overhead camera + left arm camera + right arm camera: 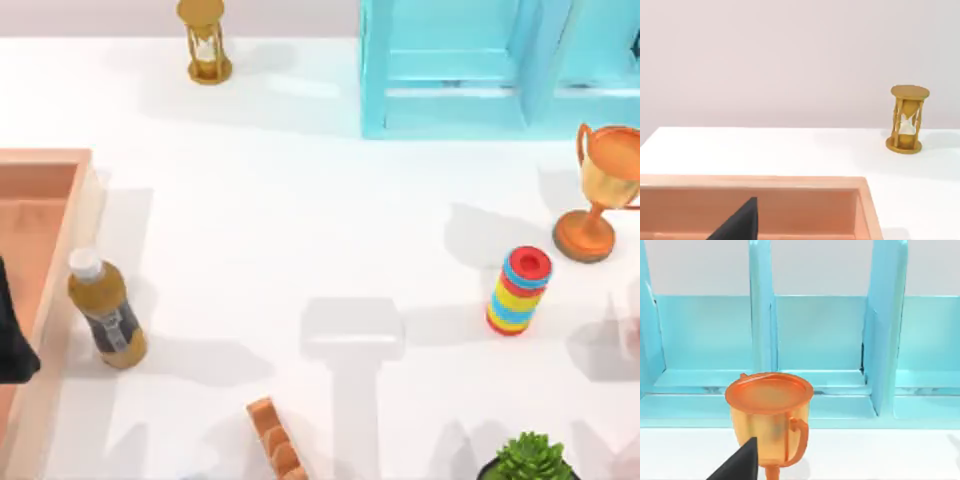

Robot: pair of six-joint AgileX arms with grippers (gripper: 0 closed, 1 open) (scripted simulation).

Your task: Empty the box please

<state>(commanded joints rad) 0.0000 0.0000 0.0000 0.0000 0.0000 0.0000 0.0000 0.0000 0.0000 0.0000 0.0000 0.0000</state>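
Sitting at the table's left edge: the big orange box (40,195), open on top.

Left gripper (15,345) is a dark shape over the box by its right wall; can't tell if its fingers are spread or pressed together. A brown bottle (107,312) w/ a white cap stands on the table just outside that wall, tilted a bit. Gold hourglass (206,42) stands far back; the left wrist view has it past the box's rim too. Right side: an orange trophy cup (604,190) near the blue shelf (450,70), and a stack of colored rings (519,290) beside it. Right gripper (740,462) hangs close to the trophy, fingers can't be told either. A green plant (528,460) & a tan block (275,440) sit at the front.
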